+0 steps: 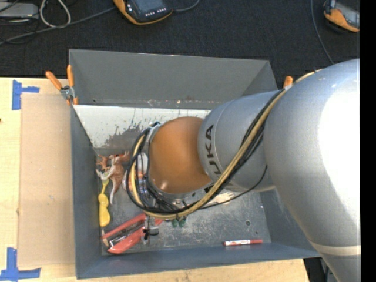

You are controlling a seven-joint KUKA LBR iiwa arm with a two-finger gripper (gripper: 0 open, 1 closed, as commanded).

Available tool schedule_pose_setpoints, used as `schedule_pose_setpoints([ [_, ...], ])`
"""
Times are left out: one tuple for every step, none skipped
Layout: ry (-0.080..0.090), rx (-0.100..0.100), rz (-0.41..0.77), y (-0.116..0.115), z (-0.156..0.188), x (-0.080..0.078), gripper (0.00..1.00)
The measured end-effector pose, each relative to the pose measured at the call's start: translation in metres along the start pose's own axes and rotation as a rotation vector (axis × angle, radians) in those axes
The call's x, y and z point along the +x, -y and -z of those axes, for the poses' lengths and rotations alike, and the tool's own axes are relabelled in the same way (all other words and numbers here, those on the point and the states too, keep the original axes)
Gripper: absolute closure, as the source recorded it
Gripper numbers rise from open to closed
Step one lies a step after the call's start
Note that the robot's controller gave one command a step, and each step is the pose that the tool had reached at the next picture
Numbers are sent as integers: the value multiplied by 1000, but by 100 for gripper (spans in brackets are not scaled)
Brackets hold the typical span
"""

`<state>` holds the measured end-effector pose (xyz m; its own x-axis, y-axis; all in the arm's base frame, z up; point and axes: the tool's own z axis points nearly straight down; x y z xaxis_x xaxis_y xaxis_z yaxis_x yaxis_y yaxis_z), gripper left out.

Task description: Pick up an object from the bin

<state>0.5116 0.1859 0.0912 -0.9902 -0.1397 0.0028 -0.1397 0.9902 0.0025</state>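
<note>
Under the orange dome, the dark lower part of my gripper (163, 209) sits low over the bin's front left floor. Just left of and below it lies a red-handled tool (124, 235) with black parts, flat near the front left corner, its inner end touching or very close to the gripper. A yellow-handled item (104, 208) lies lengthwise along the left wall. Behind that is a small brown and orange toy figure (113, 165). A small green bit (179, 219) shows at the gripper's lower edge; I cannot tell what it is.
A thin red and white pen (242, 242) lies by the front wall, right of centre. The arm and its dome cover the middle and right of the bin. Cables loop round the dome on its left side.
</note>
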Motion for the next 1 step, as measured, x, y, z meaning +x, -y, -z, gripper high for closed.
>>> schedule_pose_setpoints([
  [11,0,48,-18,-18,24,0],
])
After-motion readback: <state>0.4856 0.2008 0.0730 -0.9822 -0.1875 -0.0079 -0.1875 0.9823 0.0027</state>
